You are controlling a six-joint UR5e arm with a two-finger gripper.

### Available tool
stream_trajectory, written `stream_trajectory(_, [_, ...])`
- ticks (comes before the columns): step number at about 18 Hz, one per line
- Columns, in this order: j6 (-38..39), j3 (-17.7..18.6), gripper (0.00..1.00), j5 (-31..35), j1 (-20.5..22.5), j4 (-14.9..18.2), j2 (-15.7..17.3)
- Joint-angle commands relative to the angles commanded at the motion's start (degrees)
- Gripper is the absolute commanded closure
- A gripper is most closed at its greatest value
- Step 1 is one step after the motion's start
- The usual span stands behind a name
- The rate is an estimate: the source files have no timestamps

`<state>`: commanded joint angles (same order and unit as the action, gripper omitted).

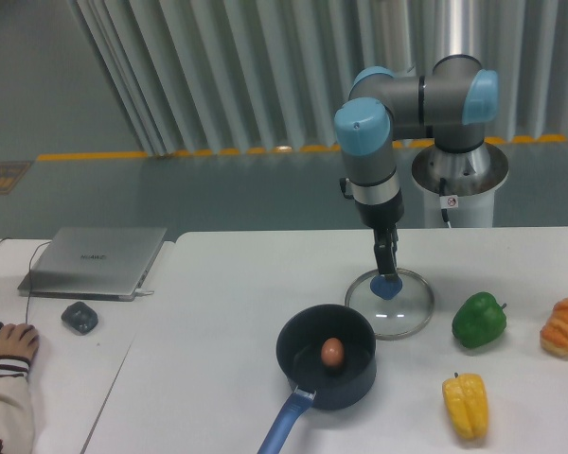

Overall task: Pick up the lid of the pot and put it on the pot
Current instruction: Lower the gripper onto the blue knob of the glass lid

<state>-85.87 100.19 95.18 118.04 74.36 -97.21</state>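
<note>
A glass pot lid (402, 310) with a metal rim and a blue knob (386, 288) is just right of and behind the pot. I cannot tell whether its edge touches the table. My gripper (386, 276) points straight down with its dark fingers just above the blue knob. The dark blue pot (326, 376) stands at the table's front middle with a blue handle (284, 427) pointing front left. A brown egg (332, 353) lies inside it. The lid's left rim comes close to the pot's right rim.
A green pepper (479, 320), a yellow pepper (466, 405) and a bread roll (565, 326) lie to the right. On the left table are a closed laptop (97, 260), a dark mouse (79, 316) and a person's hand (11, 341).
</note>
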Motion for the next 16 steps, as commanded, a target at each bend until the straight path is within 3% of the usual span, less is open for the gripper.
stream_trajectory(16, [4.1, 2.6, 0.00, 1.3, -1.9, -6.2, -0.5])
